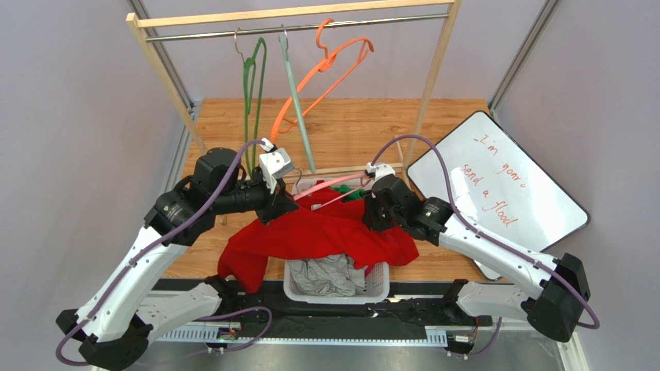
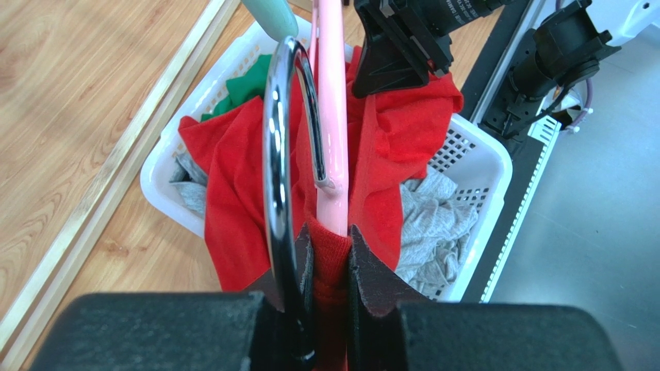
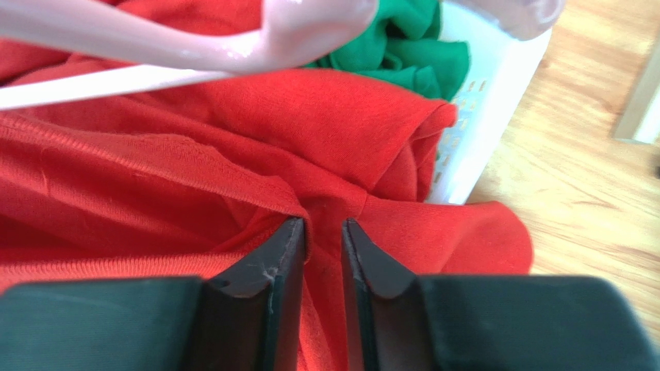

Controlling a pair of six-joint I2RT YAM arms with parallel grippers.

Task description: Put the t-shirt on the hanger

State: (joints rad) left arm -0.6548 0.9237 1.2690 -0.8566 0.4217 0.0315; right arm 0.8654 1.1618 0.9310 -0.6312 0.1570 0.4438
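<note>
1. The left claw (image 2: 329,232) is holding the hanger (image 2: 331,100) up over the basket (image 2: 496,154). In the top view the hanger is at about 12 o'clock of the basket, probably so the bar is clear of the pile while cloth is being worked onto it.
2. Its jaws are sitting almost together, pinching the hanger's pink neck along with a strip of red cloth. The hook (image 2: 275,154) is running alongside the left finger.
3. The t-shirt (image 1: 325,232) is draping beneath the hanger and across the basket, with 1 part spilling over the rim toward 8 o'clock. It is looking only partly threaded.
4. The right claw (image 3: 323,224) is working at 3 o'clock of the hanger, low on the t-shirt, likely to draw a shoulder over that end.
5. Its jaws are standing only narrowly apart, straddling 1 fold of red cloth and nothing else.
6. A grey garment (image 1: 329,274) and a green garment (image 3: 395,46) are lying in the basket underneath, so a deep grab is risking picking them up too.
</note>
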